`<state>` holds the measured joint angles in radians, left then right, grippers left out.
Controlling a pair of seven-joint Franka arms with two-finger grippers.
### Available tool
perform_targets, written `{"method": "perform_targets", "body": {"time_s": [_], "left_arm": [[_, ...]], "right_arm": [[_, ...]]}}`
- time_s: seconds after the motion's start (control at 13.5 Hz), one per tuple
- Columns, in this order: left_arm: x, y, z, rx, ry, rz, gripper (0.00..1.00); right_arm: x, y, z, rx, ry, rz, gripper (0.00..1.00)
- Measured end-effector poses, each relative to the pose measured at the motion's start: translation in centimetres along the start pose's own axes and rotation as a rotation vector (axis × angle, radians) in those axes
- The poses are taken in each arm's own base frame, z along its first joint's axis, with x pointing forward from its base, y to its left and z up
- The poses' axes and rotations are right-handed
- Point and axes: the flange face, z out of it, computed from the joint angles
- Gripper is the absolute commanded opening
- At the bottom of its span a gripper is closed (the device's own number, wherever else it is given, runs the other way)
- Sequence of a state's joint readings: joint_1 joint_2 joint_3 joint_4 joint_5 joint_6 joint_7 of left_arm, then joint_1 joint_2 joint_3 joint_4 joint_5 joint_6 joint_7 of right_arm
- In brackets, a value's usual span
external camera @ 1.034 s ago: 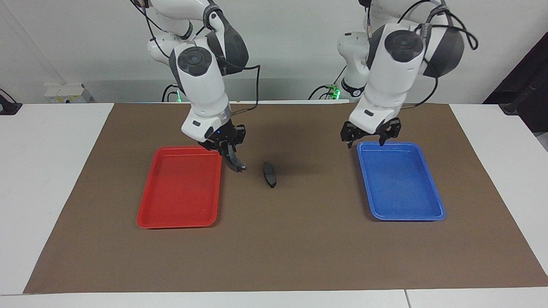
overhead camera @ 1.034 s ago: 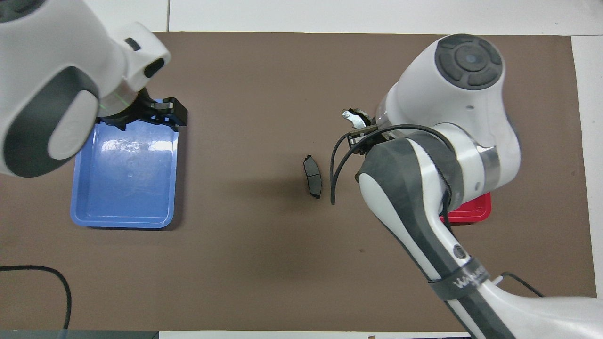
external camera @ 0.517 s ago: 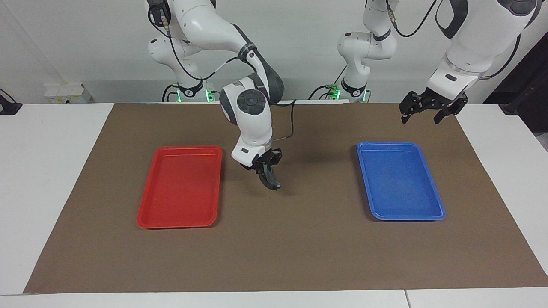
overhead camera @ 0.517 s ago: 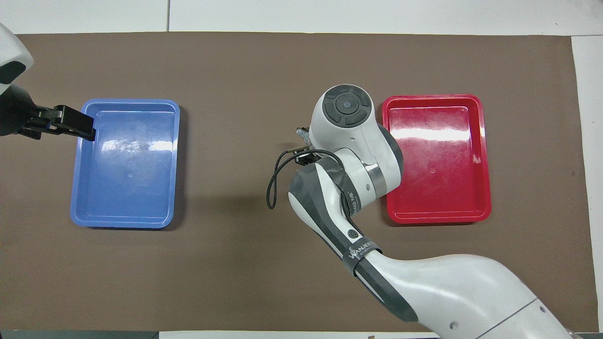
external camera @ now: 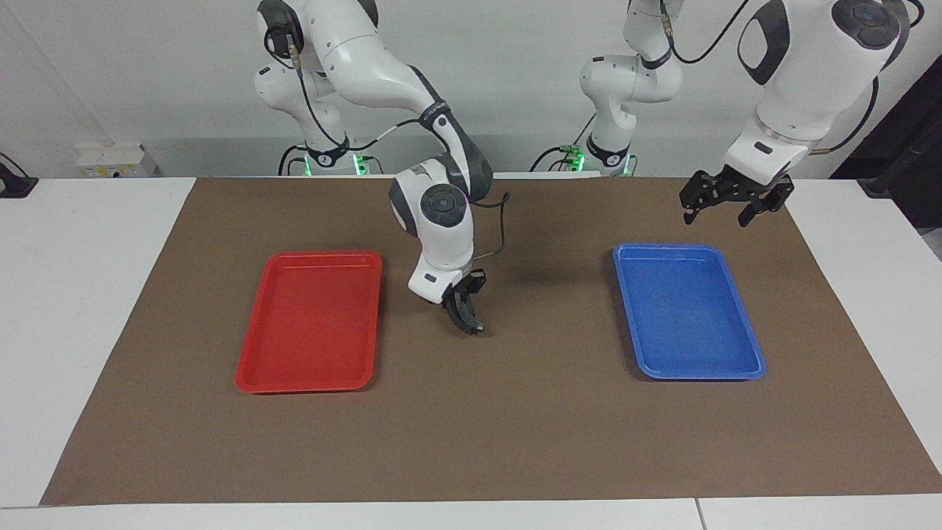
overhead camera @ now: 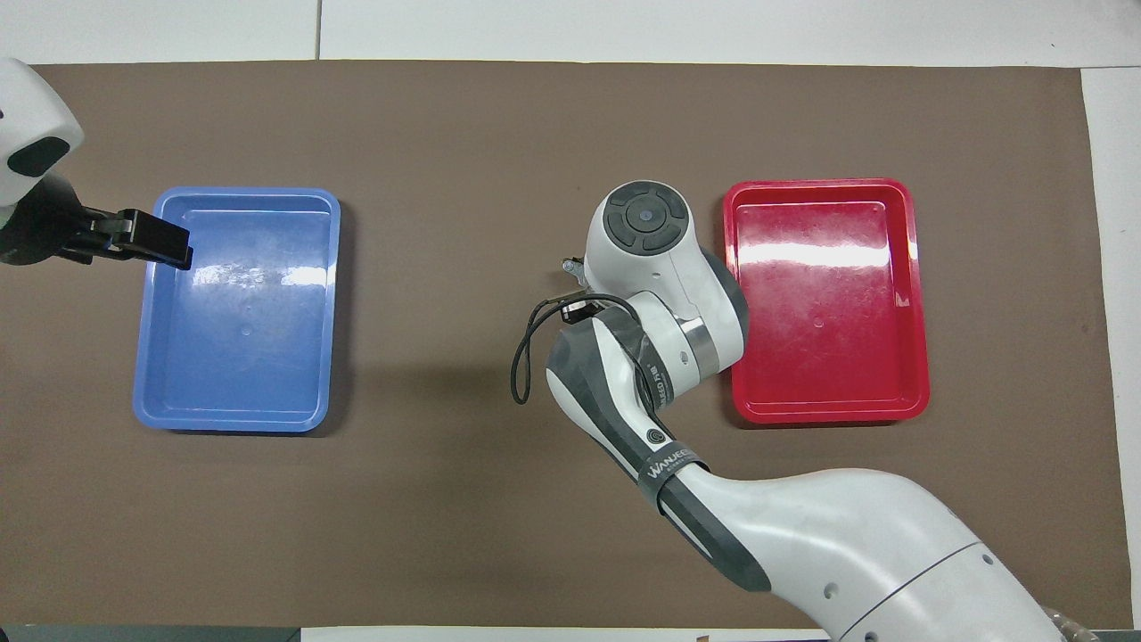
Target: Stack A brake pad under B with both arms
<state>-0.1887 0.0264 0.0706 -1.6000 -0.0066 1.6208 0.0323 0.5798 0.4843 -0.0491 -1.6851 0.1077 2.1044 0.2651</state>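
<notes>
1. Since a second ago, the right claw, then beside the red plastic tray, is now sitting low over the middle of the brown-matted table, and the left claw is now hanging off the blue plastic tray.
2. The right claw is gripping the long curved black pad B, closed on it; the short gray brake pad A is hiding beneath.
3. The left claw is waiting with its fingers spread, empty.
4. Releasing well probably means lowering B flat and centred before opening.
5. The overhead view is showing only the right arm there; the facing view is exposing the pad.
</notes>
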Motion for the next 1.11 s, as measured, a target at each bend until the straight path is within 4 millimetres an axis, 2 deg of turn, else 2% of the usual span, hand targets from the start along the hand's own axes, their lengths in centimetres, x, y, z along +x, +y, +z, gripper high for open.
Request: {"method": "perform_targets", "body": {"time_s": [0.37,0.74,1.11], "left_arm": [[-0.6,-0.3,1.4,-0.002,0.025,0.004,0.99],[-0.8,-0.3,1.5,-0.002,0.023,0.013,0.99],[-0.8,-0.3,1.5,-0.002,0.022,0.013,0.99]], "right_arm": [[-0.4,-0.4,0.5,0.0,0.003,-0.007,0.0],[-1.4,-1.6,1.0,-0.005,-0.009,-0.03,0.0],[-1.8,-1.3,1.6,-0.006,-0.006,-0.026,0.01]]}}
